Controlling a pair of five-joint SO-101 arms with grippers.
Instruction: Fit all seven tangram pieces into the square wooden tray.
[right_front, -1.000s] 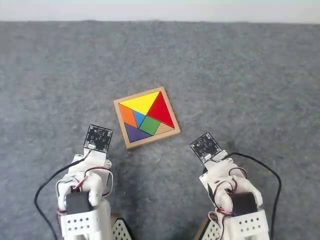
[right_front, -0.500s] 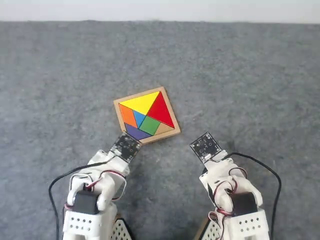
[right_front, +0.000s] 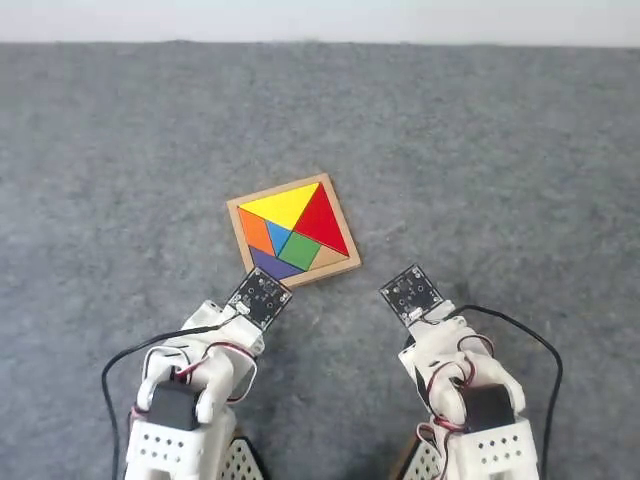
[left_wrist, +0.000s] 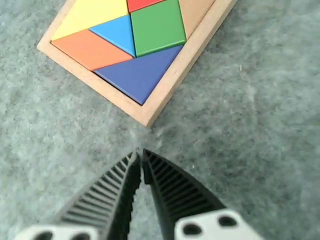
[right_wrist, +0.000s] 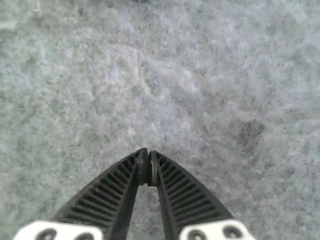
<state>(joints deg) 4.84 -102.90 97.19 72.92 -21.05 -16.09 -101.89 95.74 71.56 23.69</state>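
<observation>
High view: the square wooden tray lies turned cornerwise on the grey desk, with coloured tangram pieces lying flat inside it. The left pincer, tips pressed together, sits just off the tray's corner nearest the arms. The right pincer, likewise pressed together, hangs over the desk, farther from the tray

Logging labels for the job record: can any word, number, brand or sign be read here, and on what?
No readable text anywhere.
The wooden tray and the tangram pieces are plain, with no print.
The left wrist's dark board and the right wrist's dark board show only specks too small to read.
</observation>
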